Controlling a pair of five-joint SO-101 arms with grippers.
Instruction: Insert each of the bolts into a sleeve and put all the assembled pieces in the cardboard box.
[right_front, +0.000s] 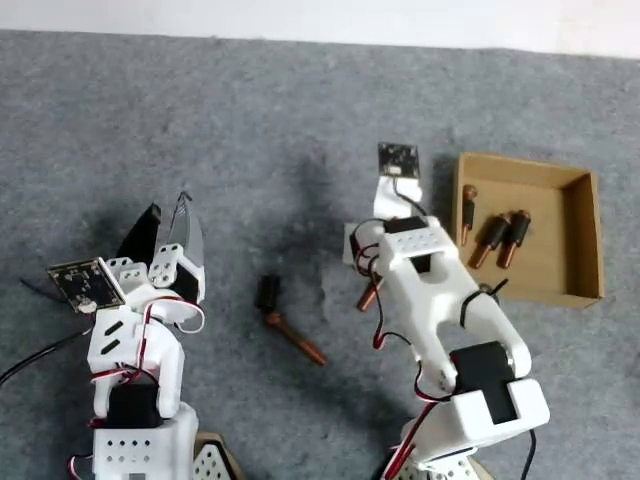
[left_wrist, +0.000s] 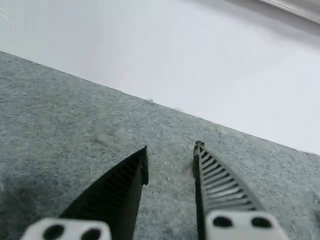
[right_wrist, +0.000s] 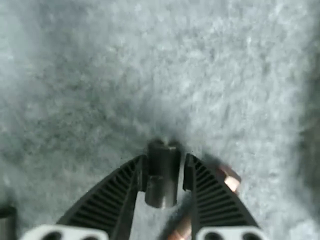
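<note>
Sleeve (right_wrist: 162, 175) sits between my right gripper's open fingers beside a bolt (right_wrist: 227, 178), likely for mating; my left gripper (left_wrist: 170, 160) gapes empty.

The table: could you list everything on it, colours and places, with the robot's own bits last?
Table: one, grey, fuzzy top, under everything.
Box: one, brown cardboard, by the right arm.
Assembled pieces: three, copper bolts in dark sleeves, lying in the box.
Loose sleeve: one, black, between the arms.
Loose bolt: one, copper, right next to the loose sleeve.
Second sleeve: one, dark, between the right gripper's fingers.
Second bolt: one, copper, beside the second sleeve, partly hidden.
Left gripper: one, black fingers, open above bare table.
Right gripper: one, black fingers, part open around the second sleeve.
</note>
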